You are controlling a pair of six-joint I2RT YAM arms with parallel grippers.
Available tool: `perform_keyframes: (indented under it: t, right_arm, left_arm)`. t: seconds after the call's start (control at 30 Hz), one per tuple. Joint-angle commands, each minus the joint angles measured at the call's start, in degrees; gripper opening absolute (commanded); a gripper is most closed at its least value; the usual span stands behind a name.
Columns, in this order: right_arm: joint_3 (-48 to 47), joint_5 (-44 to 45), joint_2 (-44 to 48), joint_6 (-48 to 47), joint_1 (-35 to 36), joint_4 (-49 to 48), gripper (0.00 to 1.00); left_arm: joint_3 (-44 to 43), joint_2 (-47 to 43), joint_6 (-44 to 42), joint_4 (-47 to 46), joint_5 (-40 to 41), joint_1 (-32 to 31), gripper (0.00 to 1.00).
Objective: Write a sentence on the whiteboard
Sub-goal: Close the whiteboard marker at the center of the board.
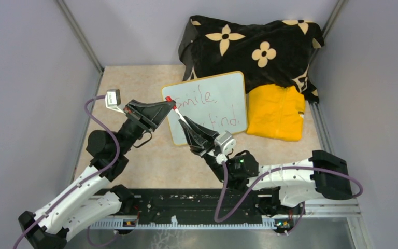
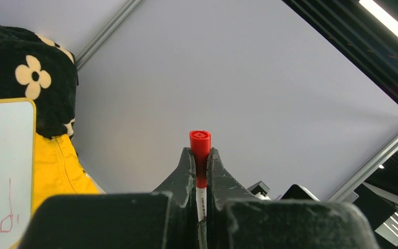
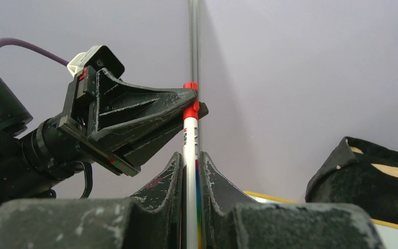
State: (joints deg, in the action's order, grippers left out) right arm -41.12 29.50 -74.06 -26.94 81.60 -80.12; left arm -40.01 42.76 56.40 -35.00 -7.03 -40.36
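The left fingers (image 1: 172, 105) are pressed together on the red cap (image 2: 200, 142) of a marker (image 1: 181, 116). The right fingers (image 1: 185, 124) pinch its white barrel lower down. The cap sits on the barrel's far end, pointing toward 11 o'clock in the overhead view.

Directly behind the pen, the whiteboard (image 1: 228, 85) stands at the middle of the surface (image 1: 145, 161), leaning back toward 12 o'clock. The sentence (image 1: 199, 97) is in red: "Smile" on top. The start of the lower line is hidden by the right fingers, and its end reads roughly "find".

A black blanket (image 1: 254, 41) with cream flowers is heaped at 12 to 1 o'clock of the board. A folded yellow garment (image 1: 275, 111) lies at its 3 o'clock, touching the frame.

The surface is tan and mottled, closed in by pale lilac walls with metal corner posts. A black rail (image 1: 186, 207) runs along the 6 o'clock edge.

Only the left wrist view shows the cap's round end face. The right wrist view alone shows the coloured stripe along the barrel.
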Motion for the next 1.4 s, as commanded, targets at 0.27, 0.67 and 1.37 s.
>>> perform_keyframes:
  t: [0.27,0.67,1.37]
  right_arm:
    - [-2.4,2.5,-1.7,-4.8,0.2,-8.1,0.0]
    - [-2.4,1.8,-1.3,-4.9,-0.4,-7.0,0.0]
    - [-1.6,-0.3,0.1,0.7,0.1,-1.4,0.0]
  left_arm:
    - [6.8,5.3,7.8,-6.3,-12.1,-0.4,0.0]
    - [8.7,-0.5,5.4,-3.0,-3.2,-1.1,0.45]
    - [1.8,0.1,-1.5,-1.7,-2.7,-1.1,0.54]
